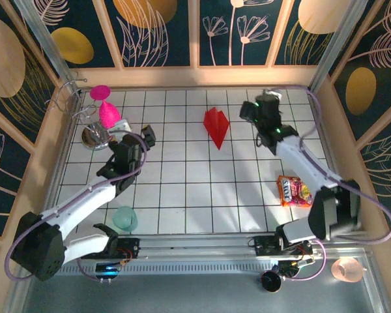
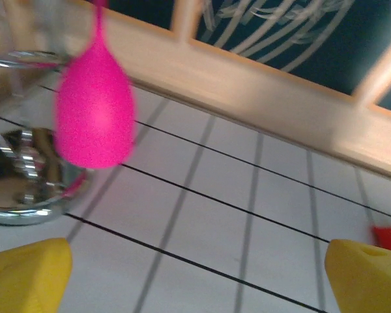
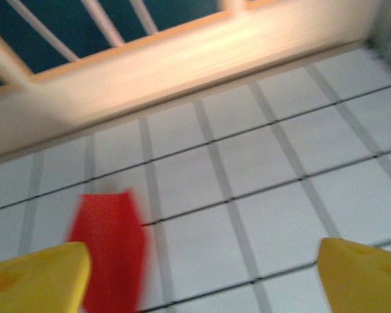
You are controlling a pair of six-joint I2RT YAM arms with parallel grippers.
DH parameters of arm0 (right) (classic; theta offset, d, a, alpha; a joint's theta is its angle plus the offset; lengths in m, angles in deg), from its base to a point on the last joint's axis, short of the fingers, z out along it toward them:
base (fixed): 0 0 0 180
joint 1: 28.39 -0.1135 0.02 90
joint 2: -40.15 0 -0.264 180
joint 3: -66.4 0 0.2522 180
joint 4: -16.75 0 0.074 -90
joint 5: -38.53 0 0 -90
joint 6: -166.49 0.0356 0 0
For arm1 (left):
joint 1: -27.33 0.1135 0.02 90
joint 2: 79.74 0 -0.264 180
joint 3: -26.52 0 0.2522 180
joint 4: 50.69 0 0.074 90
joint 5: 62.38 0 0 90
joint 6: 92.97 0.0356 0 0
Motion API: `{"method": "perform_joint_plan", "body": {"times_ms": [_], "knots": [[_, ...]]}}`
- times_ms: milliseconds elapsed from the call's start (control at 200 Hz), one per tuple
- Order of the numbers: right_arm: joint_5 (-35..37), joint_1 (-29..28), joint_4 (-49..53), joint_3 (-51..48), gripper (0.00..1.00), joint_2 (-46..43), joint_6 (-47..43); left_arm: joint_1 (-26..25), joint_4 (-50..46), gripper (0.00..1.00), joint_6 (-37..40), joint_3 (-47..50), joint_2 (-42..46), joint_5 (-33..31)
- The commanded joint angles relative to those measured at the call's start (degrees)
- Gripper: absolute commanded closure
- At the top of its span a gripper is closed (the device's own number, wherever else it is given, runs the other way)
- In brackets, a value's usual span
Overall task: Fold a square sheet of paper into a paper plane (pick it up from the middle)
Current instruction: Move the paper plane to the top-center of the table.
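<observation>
The square sheet of paper lies folded as a bright red paper plane (image 1: 216, 126) on the white tiled floor at the back middle, its sharp point toward the near side. My right gripper (image 1: 250, 109) hovers just right of it, open and holding nothing. In the right wrist view the paper plane (image 3: 111, 254) lies blurred beside the left yellow fingertip (image 3: 36, 277), with only bare tiles in the right gripper's (image 3: 199, 280) gap. My left gripper (image 1: 146, 136) is open over bare tiles to the left. The left gripper (image 2: 195, 287) has a corner of the red paper (image 2: 390, 236) at its far right.
A magenta goblet hangs at the back left on a shiny metal stand (image 1: 94, 135); the goblet (image 2: 94, 111) is close ahead in the left wrist view. A teal cup (image 1: 124, 218) sits near left, a snack bag (image 1: 294, 191) at the right. Wooden walls (image 1: 202, 75) enclose the floor.
</observation>
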State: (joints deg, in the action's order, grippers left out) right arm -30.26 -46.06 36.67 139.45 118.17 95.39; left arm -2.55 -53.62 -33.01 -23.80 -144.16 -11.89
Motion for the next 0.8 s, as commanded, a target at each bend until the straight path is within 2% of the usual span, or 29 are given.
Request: {"method": "perform_joint_plan", "body": {"times_ms": [0,115,245,310,350,491,596,796], "knots": [[8.4,4.4,-9.0,-10.4,0.01,-6.4,0.7,0.8,9.1,0.01,8.8,4.4,1.5,-12.9],[11.7,8.5,-15.6,-19.7,0.01,-11.3,0.3,2.0,17.9,0.01,15.3,9.7,1.4,-15.4],[14.7,10.4,-22.7,-26.5,0.01,-12.2,-3.0,5.9,23.0,0.01,16.8,14.2,1.7,-12.9],[15.2,11.2,-26.4,-29.2,0.01,-12.0,-4.4,8.6,24.9,0.01,17.0,16.2,2.0,-8.8],[13.2,12.4,-28.2,-30.2,0.01,-11.6,-5.4,10.5,26.6,0.01,17.2,17.5,2.0,-6.2],[9.5,13.9,-42.0,-37.7,0.01,-11.1,-11.6,16.2,31.2,0.01,20.0,19.5,1.5,3.5],[6.4,16.1,-45.0,-39.9,0.01,-9.5,-11.5,19.4,35.3,0.01,21.3,20.5,-1.1,9.5],[-1.9,18.6,-62.0,-45.0,0.01,-4.2,-15.8,24.6,50.2,0.01,24.1,24.1,-8.7,21.3]]}}
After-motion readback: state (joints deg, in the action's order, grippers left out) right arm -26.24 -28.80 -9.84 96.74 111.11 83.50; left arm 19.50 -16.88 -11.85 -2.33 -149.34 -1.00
